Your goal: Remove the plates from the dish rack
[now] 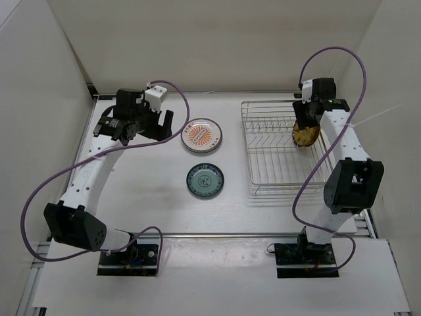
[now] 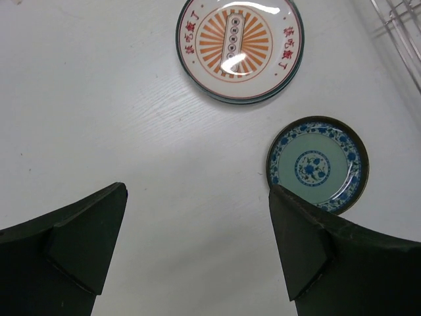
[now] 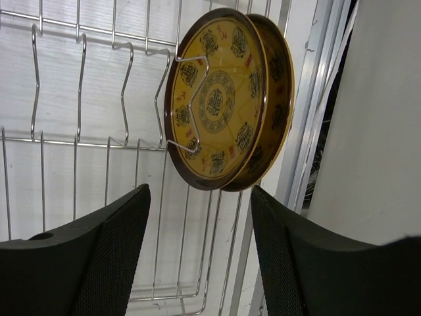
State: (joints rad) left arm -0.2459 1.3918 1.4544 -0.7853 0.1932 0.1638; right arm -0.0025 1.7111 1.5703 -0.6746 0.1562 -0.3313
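**While the golden-yellow plate (image 3: 217,99) waits in the dish rack (image 3: 79,138), two others lie outside it**

Because that plate stands on edge at the rack's far right corner, hooked behind a bent wire prong (image 3: 191,150), the lift looks best taken straight up along the slot rather than sideways. A second plate nests behind it.

The right gripper (image 3: 197,197) hovers just short of the rim, its fingers apart and clamped on nothing. A sound grasp would have them straddle the rim squarely before closing.

The rack's raised side and the side wall (image 3: 375,131) sit close on the right, leaving little room to swing.

Out on the worktop (image 1: 145,191) lie the orange-centred plate (image 1: 202,135) and the teal plate (image 1: 204,180), near each other but apart. The left gripper (image 2: 197,191) hangs above the worktop near them, fingers spread wide and empty.
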